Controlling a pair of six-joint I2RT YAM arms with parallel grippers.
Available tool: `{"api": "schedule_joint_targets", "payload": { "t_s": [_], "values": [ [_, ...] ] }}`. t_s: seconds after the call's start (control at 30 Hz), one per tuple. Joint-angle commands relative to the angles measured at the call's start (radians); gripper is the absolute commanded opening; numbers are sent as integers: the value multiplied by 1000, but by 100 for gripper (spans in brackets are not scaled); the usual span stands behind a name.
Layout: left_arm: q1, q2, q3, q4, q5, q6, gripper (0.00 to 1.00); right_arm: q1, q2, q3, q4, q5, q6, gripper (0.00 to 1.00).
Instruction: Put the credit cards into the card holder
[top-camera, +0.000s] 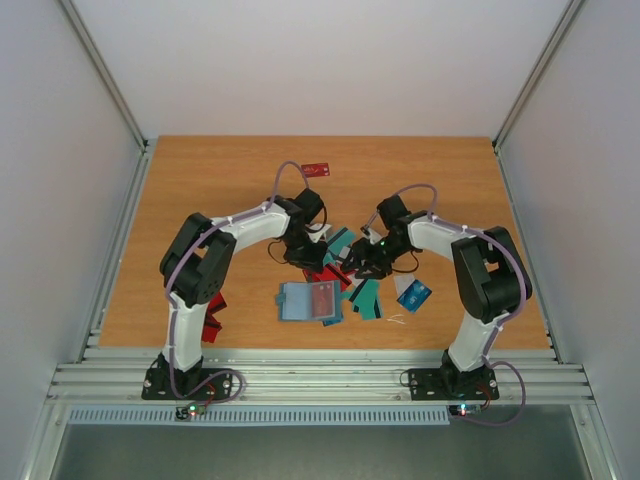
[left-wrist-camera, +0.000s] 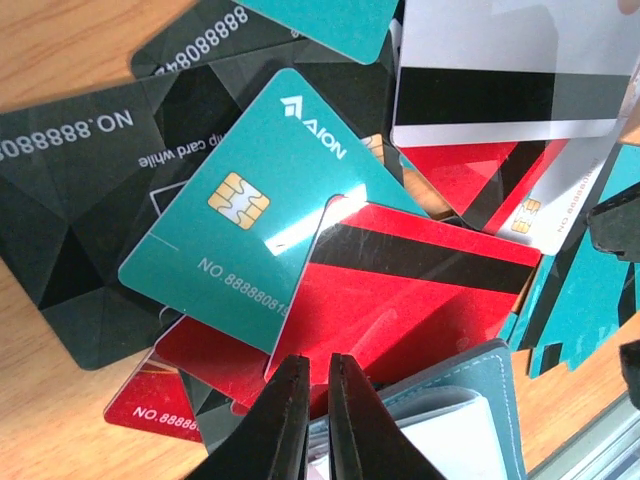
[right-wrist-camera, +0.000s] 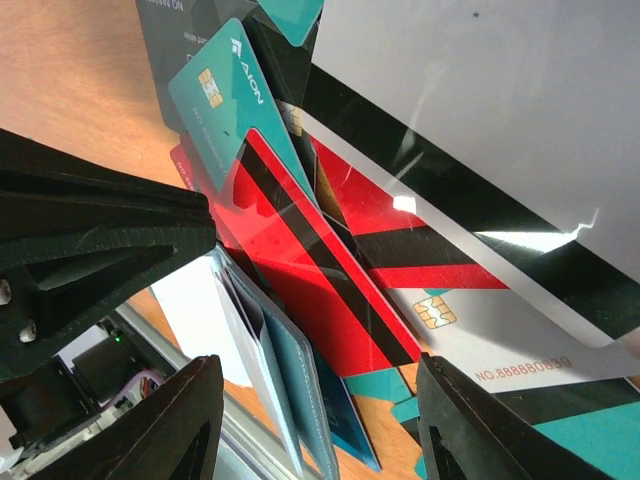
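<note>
The card holder (left-wrist-camera: 495, 400) runs off the left wrist view's bottom edge, partly behind the jaws.

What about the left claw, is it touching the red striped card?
Touching. Left wrist view: the left claw touches the red striped card on its face, fingers nearly shut.

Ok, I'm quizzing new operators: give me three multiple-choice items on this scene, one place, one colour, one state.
1. Where does the card holder lie? A at the table's far edge; B at the pile's near-left side; C under the right arm.
2. What colour is the lone card nearest the far edge? A red; B white; C teal.
3. How is the right gripper? A shut on a card; B shut, empty; C open.
B: the top view shows it there. A: it shows red. C: its fingers stand wide apart.
</note>
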Motion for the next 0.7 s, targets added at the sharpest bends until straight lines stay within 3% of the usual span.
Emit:
{"api": "schedule_joint_targets", "payload": {
  "t_s": [0.0, 0.67],
  "values": [
    [2, 30, -13, 33, -7, -4, 9, -3, 19, 28, 6, -14, -23, 55],
    [3, 56, -83, 89, -16, -3, 9, 0, 94, 20, -3, -47, -70, 56]
  ]
}}
